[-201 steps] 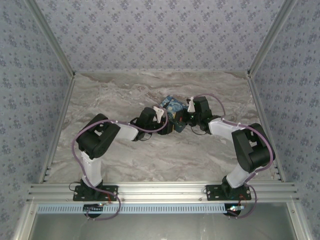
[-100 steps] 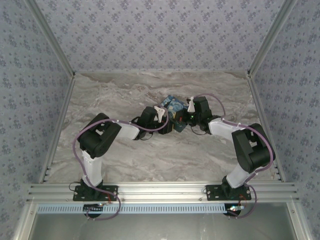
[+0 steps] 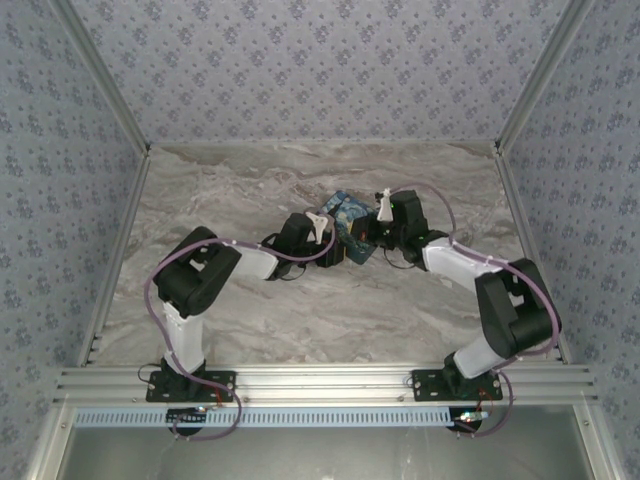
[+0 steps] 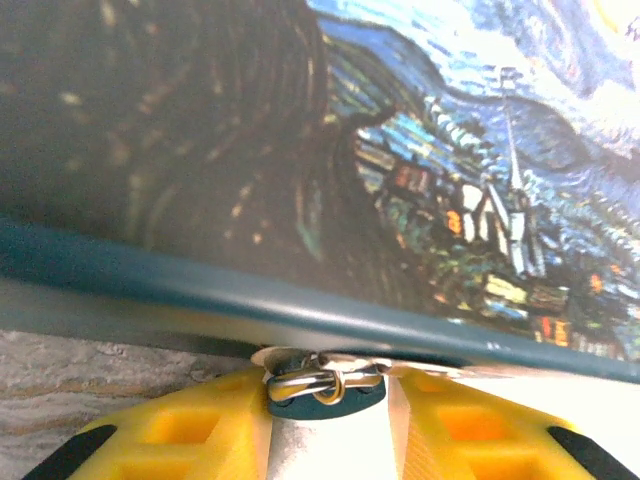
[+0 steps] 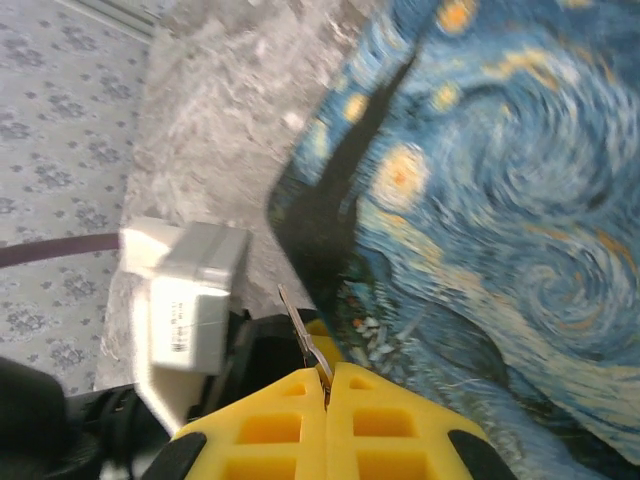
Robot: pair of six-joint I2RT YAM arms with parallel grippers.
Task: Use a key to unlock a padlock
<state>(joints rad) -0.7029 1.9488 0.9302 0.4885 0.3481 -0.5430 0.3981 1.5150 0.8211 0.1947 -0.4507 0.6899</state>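
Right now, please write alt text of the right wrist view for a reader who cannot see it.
The right tool, shut, pinches a thin metal key that points up beside the corner of a box printed with a starry-night painting. At left are a grey-white block and the marble table.

Arms converge; right gripper (image 5: 327, 385) pinches the key (image 5: 298, 322), left gripper (image 4: 325, 415) seemingly clamps the padlock (image 4: 322, 383).
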